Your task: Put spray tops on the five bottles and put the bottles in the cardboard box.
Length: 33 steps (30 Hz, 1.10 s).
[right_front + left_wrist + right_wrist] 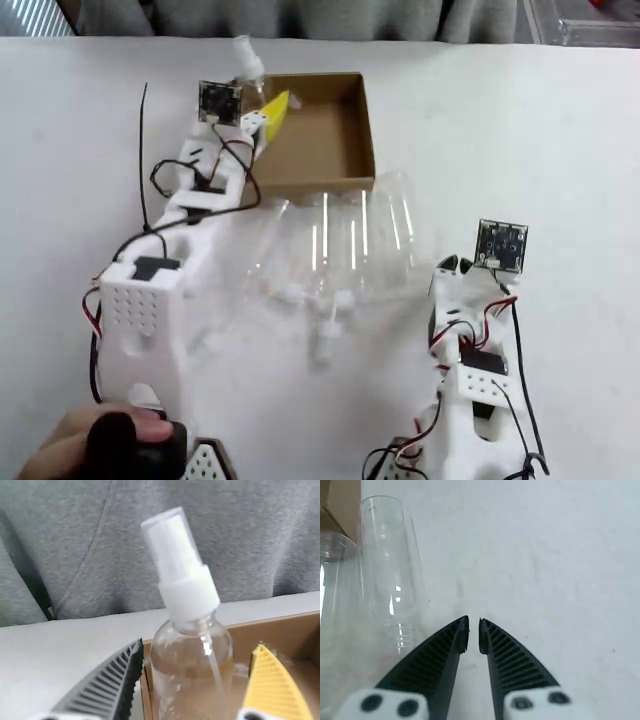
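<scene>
The left end effector (197, 652) was open around a clear spray bottle (192, 660), its grey and yellow fingers on either side of the body, with the white spray top (180, 565) fitted and tilted. The bottle stood at the far left corner of the cardboard box (366, 125). A row of clear bottles (340, 240) lay on the white surface (520, 130) just in front of the box. The right end effector (473, 632) sat low beside them, closed on nothing
</scene>
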### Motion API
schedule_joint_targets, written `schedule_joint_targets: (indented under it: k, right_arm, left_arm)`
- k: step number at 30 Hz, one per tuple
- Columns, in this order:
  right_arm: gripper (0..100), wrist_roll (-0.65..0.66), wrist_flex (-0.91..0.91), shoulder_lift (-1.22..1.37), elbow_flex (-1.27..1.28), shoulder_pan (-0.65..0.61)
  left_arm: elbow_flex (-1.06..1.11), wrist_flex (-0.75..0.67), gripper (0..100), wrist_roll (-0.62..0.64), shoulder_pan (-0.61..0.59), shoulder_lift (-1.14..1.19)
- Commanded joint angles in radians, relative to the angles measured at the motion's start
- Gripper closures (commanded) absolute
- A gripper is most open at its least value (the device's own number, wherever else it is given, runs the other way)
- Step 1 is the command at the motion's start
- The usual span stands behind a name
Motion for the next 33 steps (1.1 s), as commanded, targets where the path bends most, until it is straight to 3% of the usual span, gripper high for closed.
schedule_joint_targets:
  k: [1, 6, 13, 23, 33]
  right_arm:
    - [98.1, 0.012, -0.021, -0.007, -0.006, 0.001]
    - [98.1, 0.012, -0.021, -0.007, -0.006, 0.001]
    - [98.1, 0.012, -0.021, -0.007, -0.006, 0.001]
    - [98.1, 0.012, -0.021, -0.007, -0.005, 0.001]
    - [98.1, 0.012, -0.021, -0.007, 0.009, 0.002]
  left_arm:
    - [0.080, 0.005, 68, -0.009, 0.001, -0.159]
    - [0.204, 0.011, 68, -0.009, -0.001, -0.280]
    - [0.417, 0.203, 68, -0.009, -0.008, -0.530]
    - [0.744, 0.365, 68, -0.006, -0.007, -0.995]
    - [0.839, 0.875, 68, -0.003, -0.002, -1.471]
